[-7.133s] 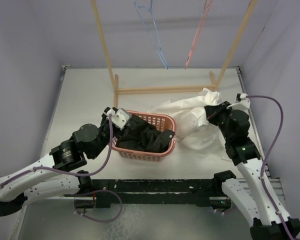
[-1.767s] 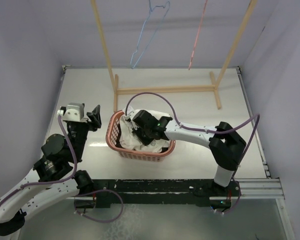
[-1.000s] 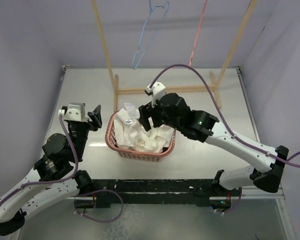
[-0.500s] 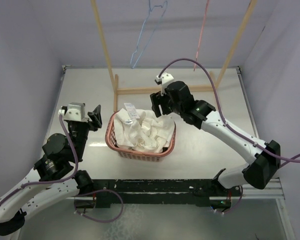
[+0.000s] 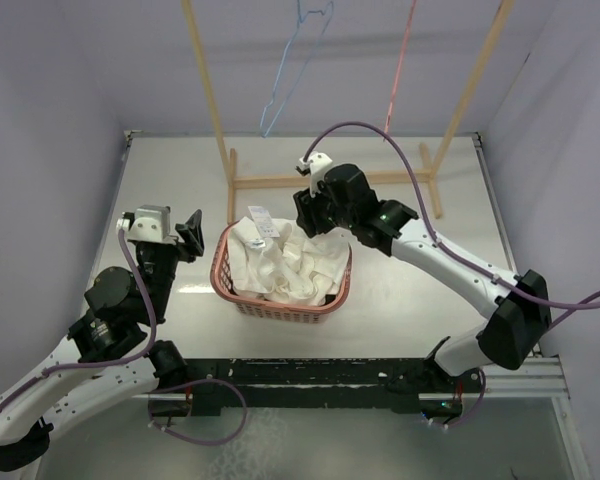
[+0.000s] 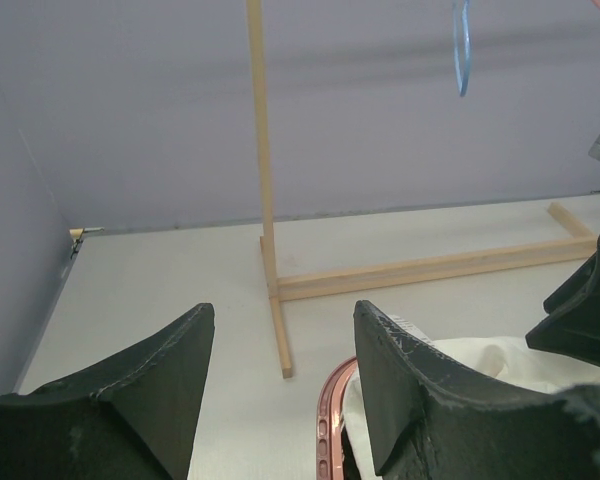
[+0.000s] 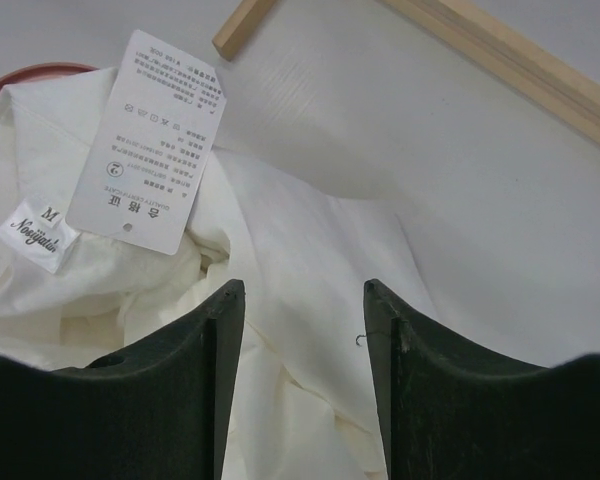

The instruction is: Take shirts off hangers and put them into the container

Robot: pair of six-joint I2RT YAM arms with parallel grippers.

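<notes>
1. White shirt [image 5: 285, 262] is sitting bunched up inside the pink basket [image 5: 280, 308], filling it to the rim. The far-right fold is riding up over the edge.
2. Right gripper [image 7: 305, 340] is hovering over the far side of that pile. Jaws are standing partly apart with cloth showing in the gap below them and nothing clamped. Can't tell if the tips are touching the fabric. A paper tag [image 7: 145, 140] and a small size label [image 7: 38, 235] are lying on the shirt, left of the jaws.
3. Left gripper [image 6: 282, 315] is sitting left of the basket, apart from it. Jaws are spread, gripping nothing, and pointing toward the back wall.
4. Room to move: basket is sitting mid-table [image 5: 170, 180], with bare surface showing on its left, right and near sides. The wooden rack [image 5: 330, 180] is running its base bar close behind the basket, and the right gripper is working between that bar and the far rim. Walls are closing in on the left, back and right.
5. Count – one white shirt showing with bits of black cloth under it, one basket, two hangers, two grippers. Blue hanger [image 6: 461, 45] and pink hanger [image 5: 401, 60] are both hanging bare, high behind the basket.
</notes>
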